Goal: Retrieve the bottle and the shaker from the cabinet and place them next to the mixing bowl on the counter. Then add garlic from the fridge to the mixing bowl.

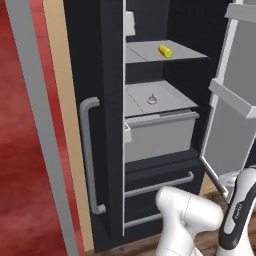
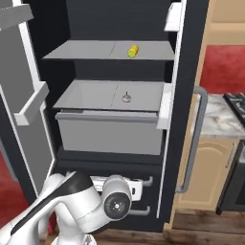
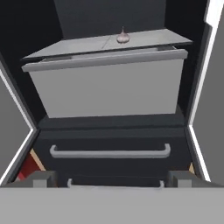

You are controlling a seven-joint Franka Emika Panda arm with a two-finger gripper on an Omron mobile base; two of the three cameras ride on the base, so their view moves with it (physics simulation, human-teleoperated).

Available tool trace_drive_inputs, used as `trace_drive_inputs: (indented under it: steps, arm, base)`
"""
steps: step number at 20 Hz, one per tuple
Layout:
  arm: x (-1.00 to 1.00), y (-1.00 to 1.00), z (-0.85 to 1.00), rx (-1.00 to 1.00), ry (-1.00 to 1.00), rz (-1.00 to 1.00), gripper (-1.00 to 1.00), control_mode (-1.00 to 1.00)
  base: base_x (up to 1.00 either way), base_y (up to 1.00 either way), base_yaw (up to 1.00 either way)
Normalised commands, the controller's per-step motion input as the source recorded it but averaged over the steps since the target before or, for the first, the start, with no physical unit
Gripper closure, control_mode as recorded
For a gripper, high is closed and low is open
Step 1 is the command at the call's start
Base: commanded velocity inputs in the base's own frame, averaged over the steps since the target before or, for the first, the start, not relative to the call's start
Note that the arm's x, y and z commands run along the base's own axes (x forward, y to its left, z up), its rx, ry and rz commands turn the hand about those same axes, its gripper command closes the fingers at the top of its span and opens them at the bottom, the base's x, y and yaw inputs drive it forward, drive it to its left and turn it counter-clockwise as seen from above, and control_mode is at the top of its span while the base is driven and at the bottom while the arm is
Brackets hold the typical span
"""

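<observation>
Fridge standing open; garlic on the middle shelf above a grey drawer; yellow item one shelf higher. Gripper open and empty, low before the drawer. Risk: rising carelessly, the gripper could strike the drawer front or nudge the garlic rearward.

Open dark fridge with pale grey shelves; small pale garlic bulb on lower shelf, small yellow item above.

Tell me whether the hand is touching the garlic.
Apart. The hand view shows the garlic far up on the fridge shelf, with the drawer front between it and the open hand low at the frame's bottom.
</observation>
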Motion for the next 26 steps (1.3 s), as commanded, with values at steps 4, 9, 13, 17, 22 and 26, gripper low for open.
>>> trace_drive_inputs:
  steps: [4,9,13,17,22,26]
  arm:
    - [0.00,0.00,0.00,0.00,0.00,0.00,-1.00,1.00]
    - [0.00,0.00,0.00,0.00,0.00,0.00,-1.00,1.00]
    - [0.00,0.00,0.00,0.00,0.00,0.00,-1.00,1.00]
    - [0.00,0.00,0.00,0.00,0.00,0.00,-1.00,1.00]
    - [0.00,0.00,0.00,0.00,0.00,0.00,-1.00,1.00]
    - [0.00,0.00,0.00,0.00,0.00,0.00,-1.00,1.00]
  base:
    - [0.41,0.00,0.20]
    - [0.38,0.02,0.20]
    - [0.35,0.00,0.22]
    - [0.31,0.00,0.25]
    - [0.18,-0.11,0.25]
    - [0.13,-0.19,0.22]
